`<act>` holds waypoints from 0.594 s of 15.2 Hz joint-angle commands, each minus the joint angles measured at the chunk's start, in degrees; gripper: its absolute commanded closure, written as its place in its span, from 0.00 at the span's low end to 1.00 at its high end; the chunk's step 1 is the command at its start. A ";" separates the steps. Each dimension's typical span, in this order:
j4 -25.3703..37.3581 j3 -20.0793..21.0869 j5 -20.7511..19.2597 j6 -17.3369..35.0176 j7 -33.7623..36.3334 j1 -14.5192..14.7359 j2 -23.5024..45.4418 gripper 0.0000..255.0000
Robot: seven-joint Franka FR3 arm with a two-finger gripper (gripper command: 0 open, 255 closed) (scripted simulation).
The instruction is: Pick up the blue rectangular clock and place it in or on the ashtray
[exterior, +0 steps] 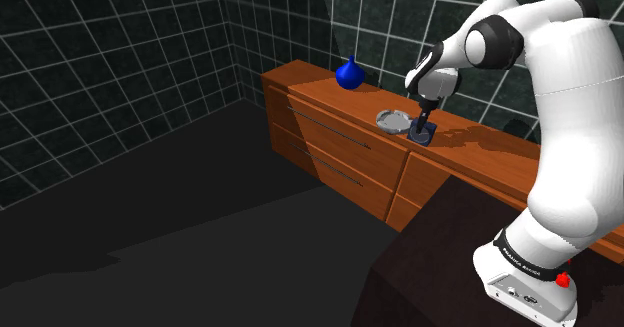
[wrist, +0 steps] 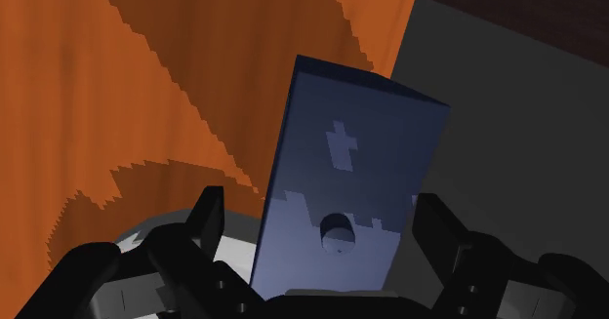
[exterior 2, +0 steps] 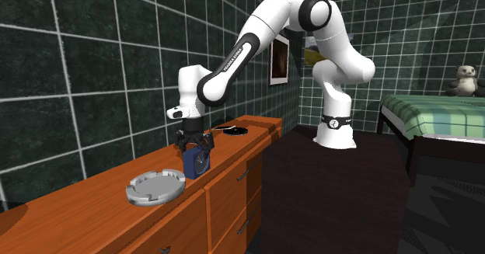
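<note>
A dark blue rectangular clock (exterior 2: pixel 197 161) stands upright on the wooden dresser top (exterior 2: pixel 93 202), its round dial facing the room. In the shoulder view the clock (exterior: pixel 424 133) is right beside the grey round ashtray (exterior: pixel 394 121). The ashtray (exterior 2: pixel 158 188) lies flat, a short way from the clock. My black gripper (exterior 2: pixel 196 145) has come straight down over the clock and is open. In the wrist view the clock (wrist: pixel 342 180) rises between the two fingertips (wrist: pixel 207 218), which straddle it with a gap showing on one side. My gripper (wrist: pixel 320 224) is not clasping it.
A blue round vase (exterior: pixel 348 74) stands at the dresser's far end. A dark flat disc (exterior 2: pixel 233 128) lies on the dresser toward the arm's base. The dresser's front edge drops to a dark floor. A bed (exterior 2: pixel 435 113) with a plush toy stands beyond the arm.
</note>
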 commanded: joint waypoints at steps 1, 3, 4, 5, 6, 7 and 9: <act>0.00 0.00 0.00 0.01 0.00 0.00 0.01 0.00; 0.00 0.00 0.00 0.00 0.00 0.00 0.00 1.00; 0.00 0.00 0.00 0.00 0.00 0.00 0.00 1.00; 0.00 0.00 0.00 0.00 0.00 0.00 0.00 1.00; 0.01 0.01 0.00 0.01 0.00 0.00 0.01 1.00; 0.04 0.01 0.01 0.00 0.00 -0.01 0.03 1.00; 0.05 0.01 0.00 -0.02 0.03 0.01 0.03 1.00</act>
